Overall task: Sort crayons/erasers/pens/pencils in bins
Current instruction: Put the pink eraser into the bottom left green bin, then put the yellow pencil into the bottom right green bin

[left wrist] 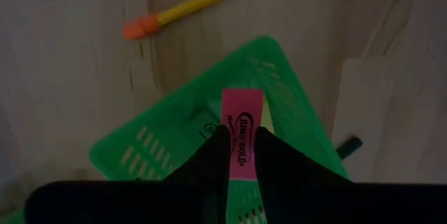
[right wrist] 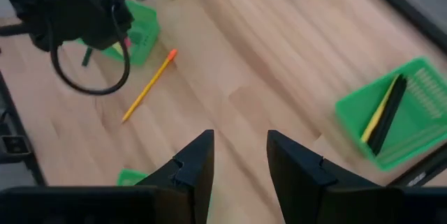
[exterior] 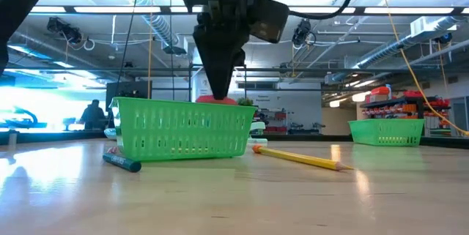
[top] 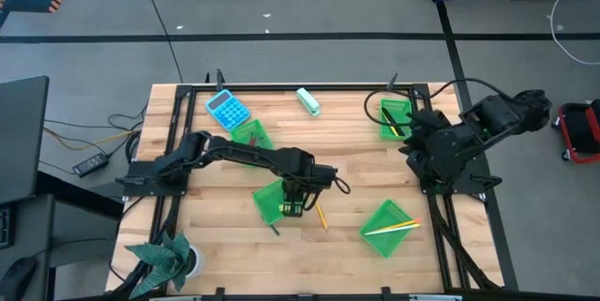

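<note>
The left pincer (left wrist: 239,155) pinches a pink eraser (left wrist: 242,133) above the green bin (top: 273,202) at lower centre of the overhead view. I'd have it let go only once well inside the rim. The right pincer (right wrist: 239,155) waits open, empty, far right.

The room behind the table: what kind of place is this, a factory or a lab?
Probably a robotics lab or workshop. Exposed ceiling ducts run overhead, shelves of parts line the far wall, and cables trail over the grey floor around the wooden table.
</note>
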